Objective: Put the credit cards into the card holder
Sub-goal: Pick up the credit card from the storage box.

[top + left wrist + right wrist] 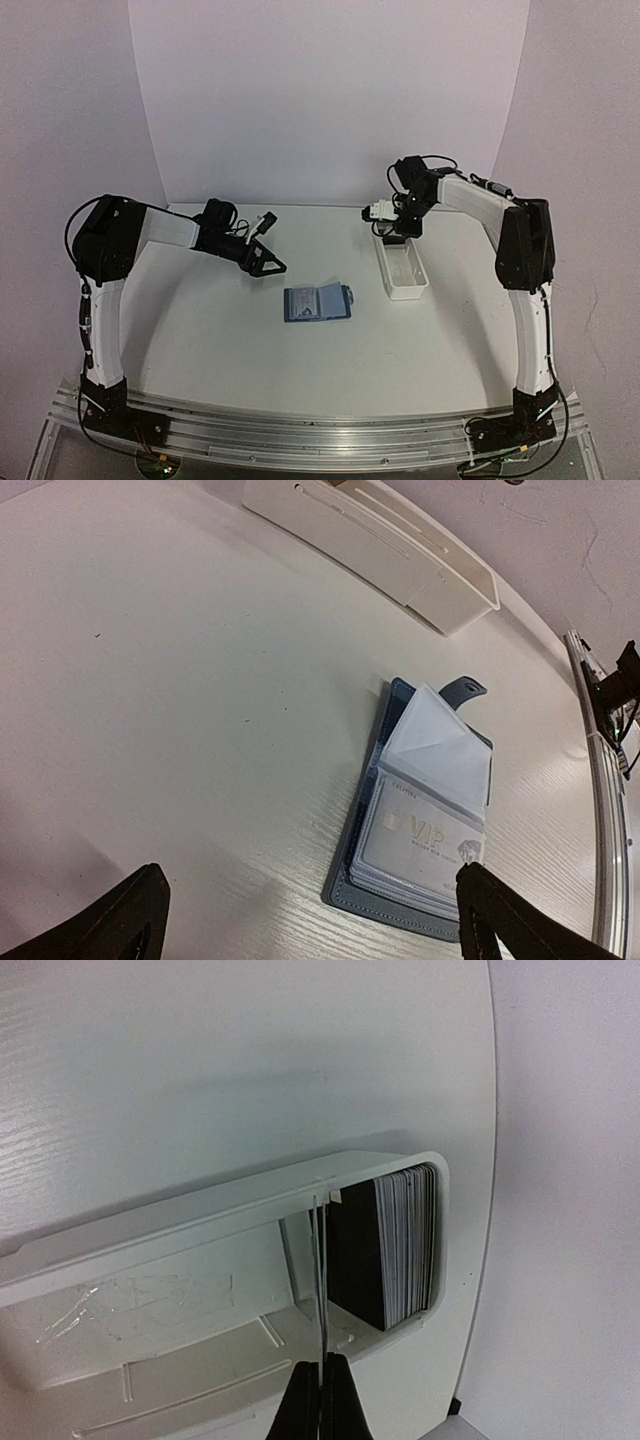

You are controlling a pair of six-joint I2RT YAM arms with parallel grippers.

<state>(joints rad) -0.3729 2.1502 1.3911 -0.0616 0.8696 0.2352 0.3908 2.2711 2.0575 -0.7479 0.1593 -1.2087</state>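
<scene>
The blue card holder [317, 302] lies open on the table's middle, clasp tab to the right. In the left wrist view its cover [362, 885] holds clear sleeves, and a pale VIP card [425, 835] sits in the top one. My left gripper [264, 262] is open and empty, just left of and above the holder, and its fingers stop short of the holder. My right gripper [322, 1385] is shut on a thin credit card [320, 1280] seen edge-on. It holds the card over the white tray, beside an upright stack of cards [405, 1245].
The long white tray [404, 270] lies right of the holder, under the right gripper [392, 228]. It also shows at the top of the left wrist view [400, 555]. The stack stands at the tray's far end. A metal rail [320, 430] runs along the near table edge.
</scene>
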